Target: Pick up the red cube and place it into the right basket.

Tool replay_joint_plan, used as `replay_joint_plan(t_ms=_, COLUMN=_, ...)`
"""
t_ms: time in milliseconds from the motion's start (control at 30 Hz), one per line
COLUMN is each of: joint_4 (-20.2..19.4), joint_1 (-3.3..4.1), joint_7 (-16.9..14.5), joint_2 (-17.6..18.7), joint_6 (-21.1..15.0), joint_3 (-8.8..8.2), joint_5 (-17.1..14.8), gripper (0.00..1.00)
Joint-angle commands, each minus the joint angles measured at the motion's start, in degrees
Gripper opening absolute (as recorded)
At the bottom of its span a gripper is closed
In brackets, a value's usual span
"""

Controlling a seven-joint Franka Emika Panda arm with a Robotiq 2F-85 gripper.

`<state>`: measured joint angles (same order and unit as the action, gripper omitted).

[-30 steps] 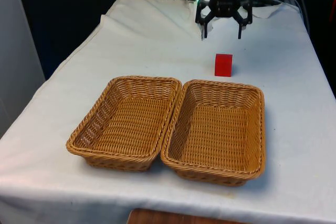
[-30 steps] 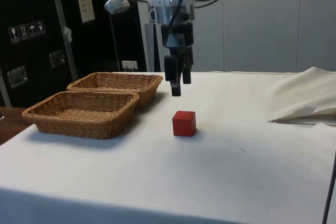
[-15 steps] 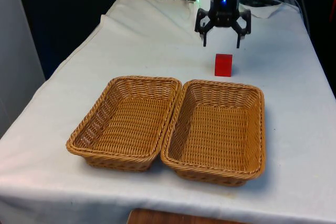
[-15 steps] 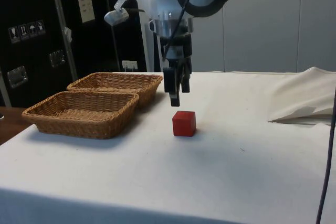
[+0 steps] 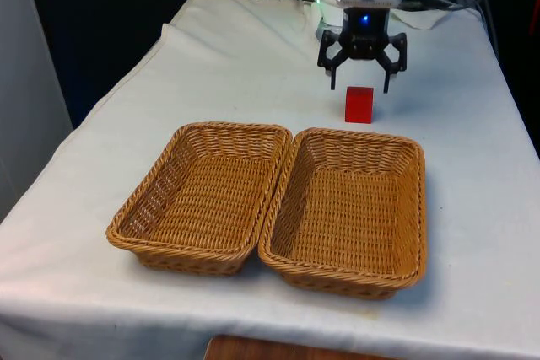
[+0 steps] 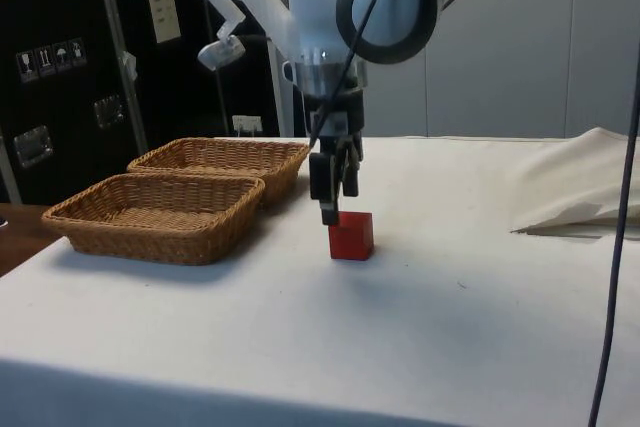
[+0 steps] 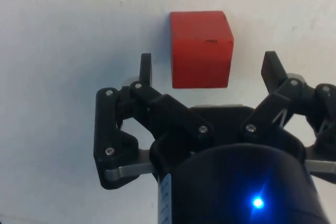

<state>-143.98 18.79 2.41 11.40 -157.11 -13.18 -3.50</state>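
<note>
Looking through the wrist view, you see the gripper [image 7: 208, 64] with jaws spread wide and the red cube [image 7: 201, 47] between the fingertips but touching neither. The side view adds what that one cannot: the gripper [image 6: 330, 215] hangs just above the cube [image 6: 351, 235], which sits on the white cloth [image 6: 450, 317]. From the front, the right basket [image 5: 346, 208] and left basket [image 5: 202, 196] touch, both empty, the cube [image 5: 359, 104] just behind the right one.

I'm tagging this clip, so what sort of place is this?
Probably a robotics lab test bench: a table under a white cloth, a robot gripper over a red cube near two wicker baskets, and dark equipment cabinets.
</note>
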Motion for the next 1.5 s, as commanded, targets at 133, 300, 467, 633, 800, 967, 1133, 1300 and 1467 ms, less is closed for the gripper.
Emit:
replay_joint_plan(t_ms=133, joint_4=0.2, joint_1=0.00, joint_7=-0.1, joint_2=1.1, joint_6=-0.9, joint_3=0.11, joint_5=-0.3, gripper=1.00)
replay_joint_plan(t_ms=300, joint_4=0.3, joint_1=-0.69, joint_7=-1.5, joint_2=2.9, joint_6=-3.3, joint_3=1.83, joint_5=-3.4, gripper=1.00)
replay_joint_plan(t_ms=467, joint_4=0.5, joint_1=-0.92, joint_7=-1.5, joint_2=4.4, joint_6=-4.7, joint_3=2.46, joint_5=-4.3, gripper=1.00)
replay_joint_plan(t_ms=633, joint_4=0.6, joint_1=-0.63, joint_7=-1.0, joint_2=5.4, joint_6=-5.7, joint_3=2.35, joint_5=-4.3, gripper=1.00)
replay_joint_plan(t_ms=800, joint_4=0.7, joint_1=-0.34, joint_7=-0.6, joint_2=5.5, joint_6=-5.4, joint_3=1.78, joint_5=-3.5, gripper=1.00)
replay_joint_plan(t_ms=967, joint_4=0.7, joint_1=0.00, joint_7=-0.2, joint_2=5.7, joint_6=-5.3, joint_3=1.38, joint_5=-3.0, gripper=1.00)
replay_joint_plan(t_ms=1133, joint_4=0.8, joint_1=0.00, joint_7=-0.1, joint_2=5.7, joint_6=-5.3, joint_3=1.55, joint_5=-3.0, gripper=1.00)
replay_joint_plan(t_ms=1300, joint_4=0.9, joint_1=0.06, joint_7=-0.1, joint_2=5.7, joint_6=-5.3, joint_3=1.49, joint_5=-3.0, gripper=1.00)
replay_joint_plan(t_ms=1467, joint_4=1.0, joint_1=0.00, joint_7=-0.2, joint_2=5.8, joint_6=-5.2, joint_3=1.49, joint_5=-3.0, gripper=0.79)
